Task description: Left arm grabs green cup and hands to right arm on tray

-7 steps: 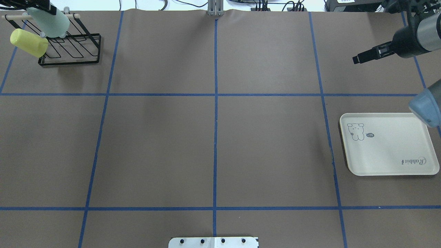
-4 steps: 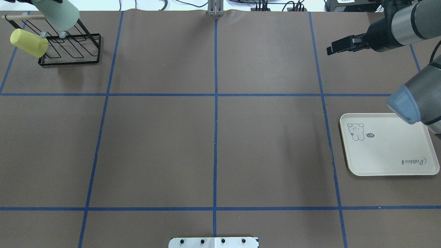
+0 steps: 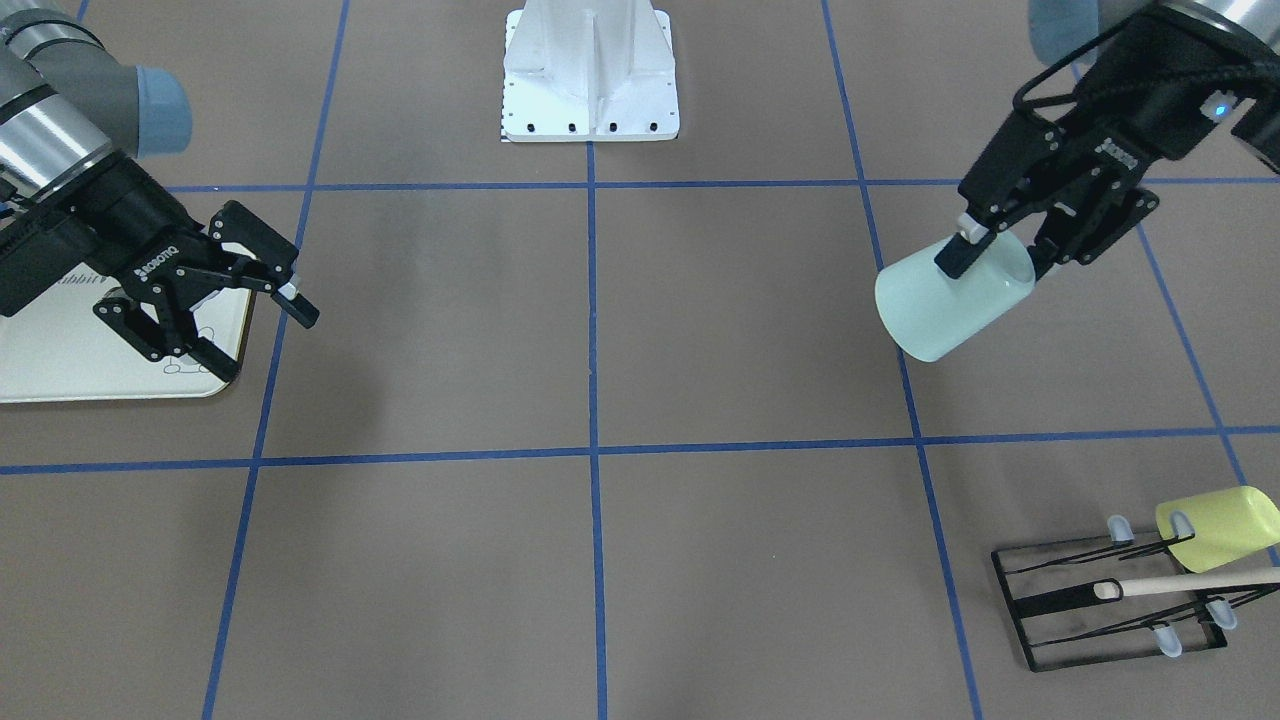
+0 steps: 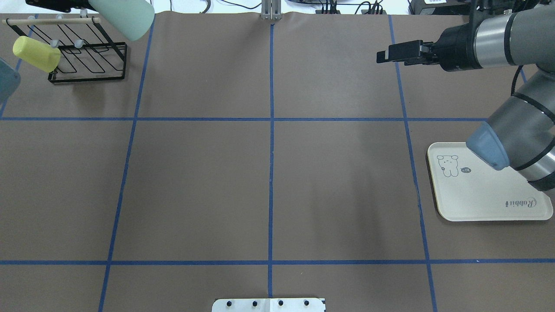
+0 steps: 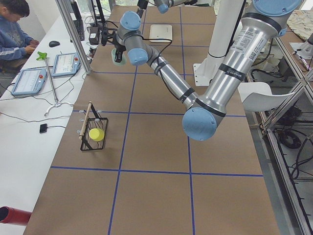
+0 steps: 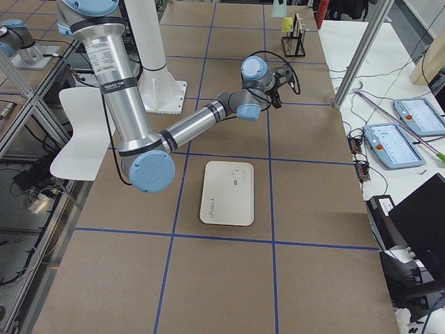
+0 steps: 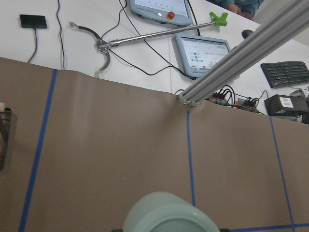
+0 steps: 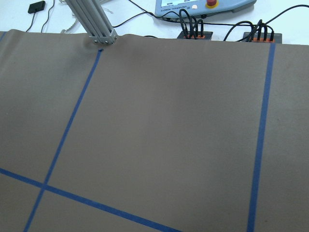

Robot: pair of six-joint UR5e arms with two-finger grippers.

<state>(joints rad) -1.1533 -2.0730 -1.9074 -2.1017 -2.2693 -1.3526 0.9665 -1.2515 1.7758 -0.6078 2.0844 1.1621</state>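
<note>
My left gripper (image 3: 1000, 262) is shut on the green cup (image 3: 940, 305), a pale mint tumbler. It holds the cup tilted on its side in the air, above the table and away from the rack. The cup shows at the top left of the overhead view (image 4: 123, 17) and at the bottom of the left wrist view (image 7: 166, 215). My right gripper (image 3: 265, 343) is open and empty, in the air over bare table, beyond the cream tray (image 3: 90, 375) and to its left. In the overhead view the right gripper (image 4: 383, 56) is far from the cup, and the tray (image 4: 485, 195) lies at the right.
A black wire rack (image 4: 86, 56) stands at the far left corner with a yellow-green cup (image 4: 37, 53) hung on it; both show in the front view, rack (image 3: 1110, 600) and cup (image 3: 1220, 525). The robot's white base (image 3: 590, 70) is at the near middle. An operator sits beyond the table's far edge.
My left gripper has lifted the green cup off the rack and carried it to the right. My right gripper has moved left, toward the table's middle.
</note>
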